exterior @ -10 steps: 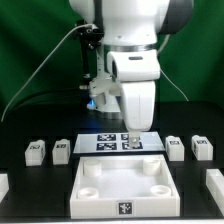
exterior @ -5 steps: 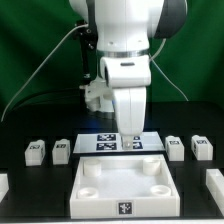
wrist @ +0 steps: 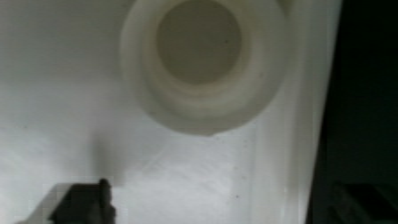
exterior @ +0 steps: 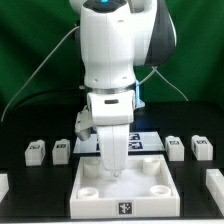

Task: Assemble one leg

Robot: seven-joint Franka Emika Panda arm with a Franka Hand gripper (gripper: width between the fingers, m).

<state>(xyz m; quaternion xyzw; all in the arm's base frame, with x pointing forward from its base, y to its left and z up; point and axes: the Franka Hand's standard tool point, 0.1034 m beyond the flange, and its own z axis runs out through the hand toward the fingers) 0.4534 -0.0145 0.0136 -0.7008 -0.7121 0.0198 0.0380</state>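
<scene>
The gripper [exterior: 113,170] hangs low over the back of the white tray piece [exterior: 95,205], close by a round socket [wrist: 199,62]; its jaws stand open. Two legs lie on the table at the exterior view's left, well apart from it.

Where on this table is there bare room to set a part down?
Bare black tabletop lies either side of the large white square tray, in front of the small white tagged blocks. Crowded: the tray's rear, where the hand hangs.
</scene>
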